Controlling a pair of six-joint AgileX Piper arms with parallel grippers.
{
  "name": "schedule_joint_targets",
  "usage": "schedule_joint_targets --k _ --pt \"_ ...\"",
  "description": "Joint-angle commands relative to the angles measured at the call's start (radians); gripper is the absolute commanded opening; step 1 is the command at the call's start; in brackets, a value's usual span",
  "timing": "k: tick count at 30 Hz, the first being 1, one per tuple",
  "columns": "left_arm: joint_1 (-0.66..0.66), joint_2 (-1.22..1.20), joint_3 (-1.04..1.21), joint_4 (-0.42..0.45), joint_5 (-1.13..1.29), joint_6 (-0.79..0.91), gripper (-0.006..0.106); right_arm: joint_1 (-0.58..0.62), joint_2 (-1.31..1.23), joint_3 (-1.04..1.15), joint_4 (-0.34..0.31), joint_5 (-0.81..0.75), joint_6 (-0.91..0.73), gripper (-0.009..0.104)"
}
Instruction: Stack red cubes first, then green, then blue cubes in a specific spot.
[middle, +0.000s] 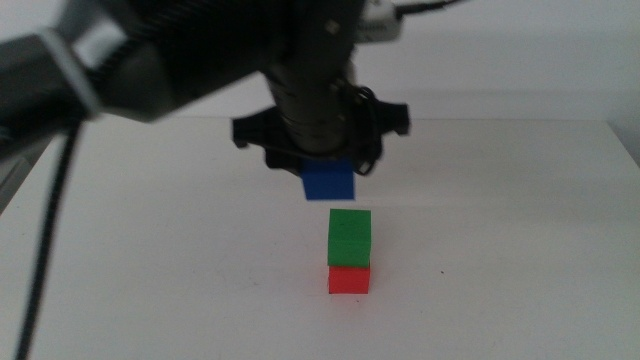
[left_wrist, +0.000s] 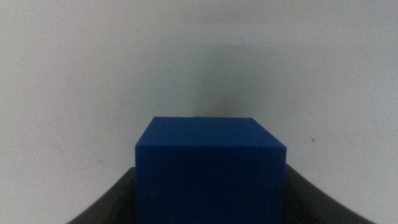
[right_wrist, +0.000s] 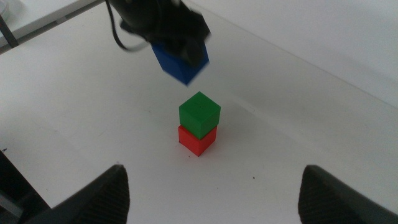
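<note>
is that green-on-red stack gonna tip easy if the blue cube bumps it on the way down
Probably somewhat. The green cube only rests on the red cube, making a column taller than it is wide, so a sideways nudge could slide or topple it. Flat matte faces suggest it won't roll. The blue cube, held in the left gripper, looks rigid. The right gripper waits, open.

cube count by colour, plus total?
Red cube: 1, on the table under the green.
Green cube: 1, on top of the red.
Blue cube: 1, held in the left gripper above the stack.
Total: 3 cubes.
The right gripper waits open, off to the side.
</note>
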Motion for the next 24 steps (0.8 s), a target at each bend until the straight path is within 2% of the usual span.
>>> schedule_joint_targets --k 1,7,24 --pt "-0.022 0.020 -0.019 -0.001 0.010 -0.026 -0.002 0.002 -0.004 0.002 -0.006 -0.009 -0.012 0.087" --pt "-0.024 0.060 -0.019 -0.044 0.010 0.013 -0.002 0.002 -0.004 0.002 -0.006 -0.009 -0.012 0.087" --pt "-0.007 0.123 -0.019 -0.081 -0.017 0.052 -0.002 0.002 -0.004 0.002 -0.006 -0.009 -0.012 0.087"
